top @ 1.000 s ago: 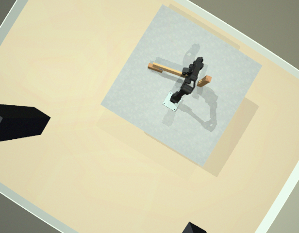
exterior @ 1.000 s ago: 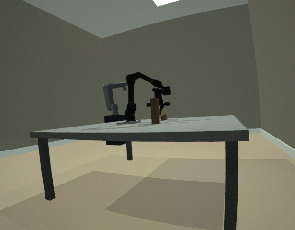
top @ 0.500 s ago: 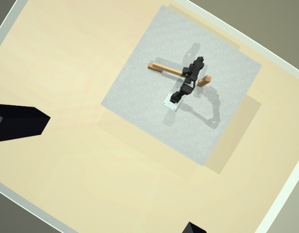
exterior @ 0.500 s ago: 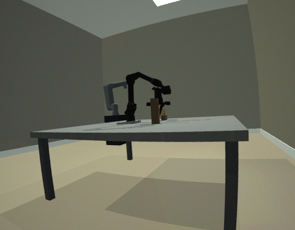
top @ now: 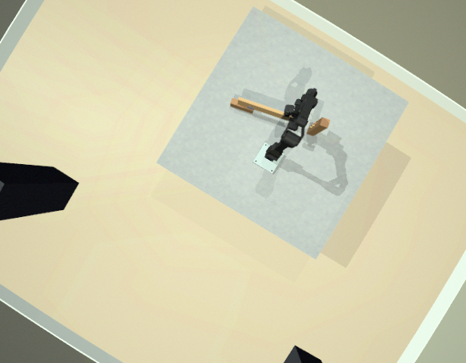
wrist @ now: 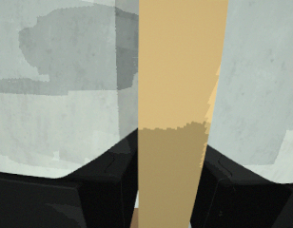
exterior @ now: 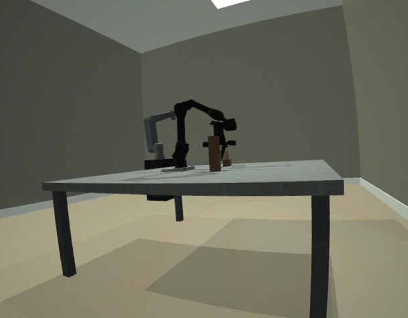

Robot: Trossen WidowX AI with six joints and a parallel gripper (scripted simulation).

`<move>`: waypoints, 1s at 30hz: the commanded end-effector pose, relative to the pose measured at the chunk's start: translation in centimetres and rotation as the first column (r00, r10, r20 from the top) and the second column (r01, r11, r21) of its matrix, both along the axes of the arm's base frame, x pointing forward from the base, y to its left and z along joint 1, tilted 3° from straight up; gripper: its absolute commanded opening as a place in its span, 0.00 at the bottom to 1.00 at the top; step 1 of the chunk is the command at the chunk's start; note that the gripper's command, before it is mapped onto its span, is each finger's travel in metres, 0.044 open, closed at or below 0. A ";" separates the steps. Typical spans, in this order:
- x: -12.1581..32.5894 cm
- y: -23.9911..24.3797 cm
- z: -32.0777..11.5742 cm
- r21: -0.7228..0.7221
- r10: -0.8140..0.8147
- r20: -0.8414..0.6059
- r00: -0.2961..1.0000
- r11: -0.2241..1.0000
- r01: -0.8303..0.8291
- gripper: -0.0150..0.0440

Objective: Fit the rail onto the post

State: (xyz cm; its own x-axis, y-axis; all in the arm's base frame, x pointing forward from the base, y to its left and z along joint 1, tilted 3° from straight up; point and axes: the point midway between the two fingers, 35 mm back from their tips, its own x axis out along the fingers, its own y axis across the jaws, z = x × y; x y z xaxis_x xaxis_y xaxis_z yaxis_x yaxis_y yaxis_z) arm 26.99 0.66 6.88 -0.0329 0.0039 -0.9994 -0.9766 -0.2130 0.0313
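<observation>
Fingers of the gripper point(top: 292, 124) point(wrist: 167, 180) clasp the rail point(top: 262, 108) point(wrist: 177, 66) across its width, its far end over the footboard block point(top: 234, 103) point(exterior: 227, 162); it looks stiff and light. Gripping near the post point(top: 319, 125) point(exterior: 214, 154) should curb twisting.

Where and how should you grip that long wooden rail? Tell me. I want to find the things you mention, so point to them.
Probably near its post-side end, from above, gripper point(top: 291, 119) point(wrist: 160, 136) fingers across its narrow width: the rail point(top: 262, 107) point(wrist: 177, 71) is a long straight bar, and its sides are exposed there.

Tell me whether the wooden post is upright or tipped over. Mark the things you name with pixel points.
Upright: in the exterior view the wooden post point(top: 323, 123) point(exterior: 214, 154) stands tall and nearly vertical, its base on the table point(top: 209, 136) point(exterior: 265, 174).
</observation>
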 end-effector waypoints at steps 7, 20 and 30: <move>-0.1 0.0 0.3 0.001 -0.004 0.003 1.000 1.000 0.004 0.25; -0.1 0.0 0.3 0.001 -0.004 0.003 1.000 1.000 0.004 0.25; -0.1 0.0 0.0 0.001 -0.004 0.003 1.000 1.000 0.004 0.25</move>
